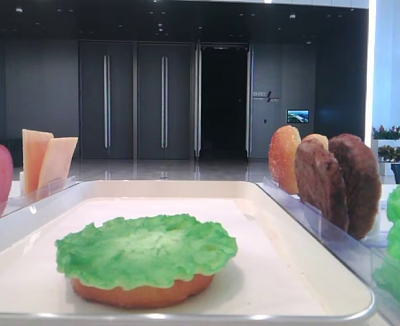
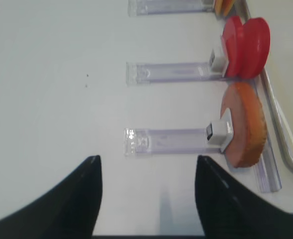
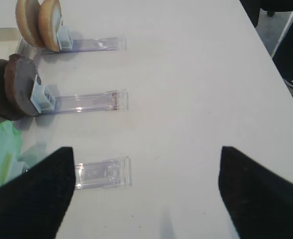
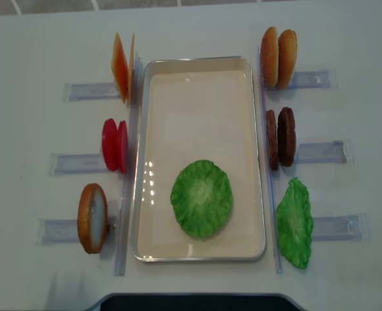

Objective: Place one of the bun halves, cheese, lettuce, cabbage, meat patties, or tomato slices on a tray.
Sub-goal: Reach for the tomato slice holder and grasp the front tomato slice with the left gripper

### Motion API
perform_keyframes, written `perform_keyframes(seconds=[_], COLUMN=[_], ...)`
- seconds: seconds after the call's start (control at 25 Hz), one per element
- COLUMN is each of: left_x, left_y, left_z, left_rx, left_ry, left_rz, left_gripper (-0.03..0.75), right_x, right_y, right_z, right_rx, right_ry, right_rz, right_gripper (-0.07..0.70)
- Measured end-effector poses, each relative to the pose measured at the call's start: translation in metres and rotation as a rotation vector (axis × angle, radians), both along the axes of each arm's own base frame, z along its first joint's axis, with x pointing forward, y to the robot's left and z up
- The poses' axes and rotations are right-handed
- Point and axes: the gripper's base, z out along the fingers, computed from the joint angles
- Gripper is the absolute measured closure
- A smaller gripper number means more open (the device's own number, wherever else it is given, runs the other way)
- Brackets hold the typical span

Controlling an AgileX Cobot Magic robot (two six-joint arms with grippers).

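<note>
Nearest, on the white tray (image 4: 200, 249), a green lettuce leaf (image 1: 145, 248) is laid on top of a flat orange bun base (image 1: 142, 293). So a bun half and a lettuce are already placed, and the burger is only just begun.

Beside the tray, more food is kept standing in clear racks (image 4: 323, 228). On the left side, a bun half (image 4: 92, 218) is seen first, then the red tomato slices (image 4: 115, 144), then the cheese (image 4: 122, 67) far back. On the right side, a second lettuce (image 4: 294, 222) is seen first, then the brown meat patties (image 4: 281, 137), then two more bun halves (image 4: 278, 57).

No food is held. The left gripper (image 2: 148, 191) is spread wide over the bare table near the bun rack. The right gripper (image 3: 146, 189) is spread wide too, near the lettuce rack.

A meat patty, cheese or tomato is probably to be placed next.
</note>
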Motion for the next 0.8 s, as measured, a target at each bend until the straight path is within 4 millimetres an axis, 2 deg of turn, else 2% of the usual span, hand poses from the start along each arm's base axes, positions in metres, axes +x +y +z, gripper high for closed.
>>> perform_keyframes(seconds=[0.16,0.44,0.8], left_x=[0.022,0.077,0.168], left_y=[-0.001,-0.003,-0.01], left_z=[0.009,0.018,0.029], left_rx=[0.004,0.01,-0.006], left_ry=[0.158,0.381,0.554], left_rz=[0.007,0.016,0.002], left_gripper=[0.262,0.262,0.262], right_x=[0.0,0.0,0.0], right_y=[0.0,0.0,0.0], right_z=[0.0,0.0,0.0], right_rx=[0.0,0.0,0.0], right_ry=[0.0,0.0,0.0], right_rz=[0.0,0.0,0.0], right_gripper=[0.044,0.044,0.044])
